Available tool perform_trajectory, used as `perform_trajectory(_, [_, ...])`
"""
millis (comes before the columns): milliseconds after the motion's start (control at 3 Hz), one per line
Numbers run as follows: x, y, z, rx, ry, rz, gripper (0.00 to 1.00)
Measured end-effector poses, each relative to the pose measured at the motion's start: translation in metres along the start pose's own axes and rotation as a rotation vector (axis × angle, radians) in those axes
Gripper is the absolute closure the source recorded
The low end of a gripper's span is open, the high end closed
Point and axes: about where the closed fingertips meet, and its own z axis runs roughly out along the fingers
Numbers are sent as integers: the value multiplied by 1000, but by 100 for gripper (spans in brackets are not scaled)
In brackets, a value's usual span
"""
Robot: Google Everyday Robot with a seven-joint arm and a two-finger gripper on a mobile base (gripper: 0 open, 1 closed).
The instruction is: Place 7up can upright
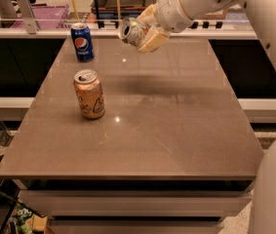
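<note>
The 7up can is silvery with a silver top. It lies tilted on its side in the air above the far part of the brown table, its top facing left. My gripper is shut on the 7up can, its cream-coloured fingers wrapped around the can's body. The white arm reaches in from the upper right. The can's green markings are partly hidden by the fingers.
A blue Pepsi can stands upright at the table's far left. An orange-gold can stands upright at the left middle. Behind the table is a counter with a purple bin. The robot's white body fills the right edge.
</note>
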Motion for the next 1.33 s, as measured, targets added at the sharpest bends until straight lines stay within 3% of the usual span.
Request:
perform_trajectory(333, [3,-2,-3,79,-37,76,100])
perform_trajectory(667, [8,-7,-9,164,-59,115,100])
perform_trajectory(1333, [25,-18,-29,337,-142,143,100])
